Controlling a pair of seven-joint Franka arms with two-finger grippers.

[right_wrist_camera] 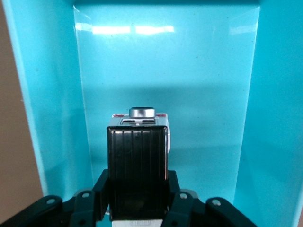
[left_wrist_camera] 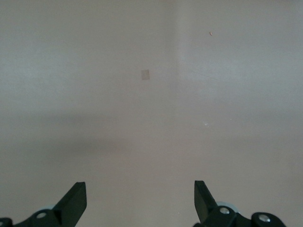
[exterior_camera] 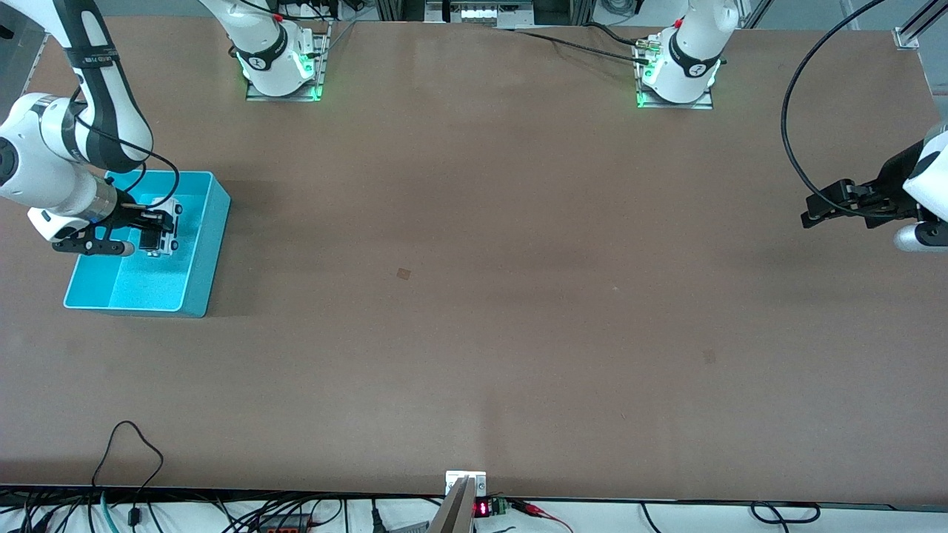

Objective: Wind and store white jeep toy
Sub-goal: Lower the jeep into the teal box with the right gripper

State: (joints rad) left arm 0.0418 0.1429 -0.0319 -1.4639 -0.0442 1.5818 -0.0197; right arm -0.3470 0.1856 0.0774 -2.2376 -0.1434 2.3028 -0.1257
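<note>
Matte brown table (exterior_camera: pixel 474 296); right end effector (exterior_camera: pixel 164 234) clamps boxy white jeep toy (right_wrist_camera: pixel 138 161) over glossy teal bin (exterior_camera: pixel 211 244); left end effector (exterior_camera: pixel 815 209) waits, spread

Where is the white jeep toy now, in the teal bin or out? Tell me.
In, but not released: the right pincer holds the white jeep toy between the teal bin's walls.

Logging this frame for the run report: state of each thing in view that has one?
white jeep toy: held by the right gripper, over the inside of the teal bin, not released.
teal bin: upright, open-topped, at the right arm's end of the table.
right gripper: shut on the jeep, over the bin.
left gripper: open, holding nothing, waiting over bare table.
</note>
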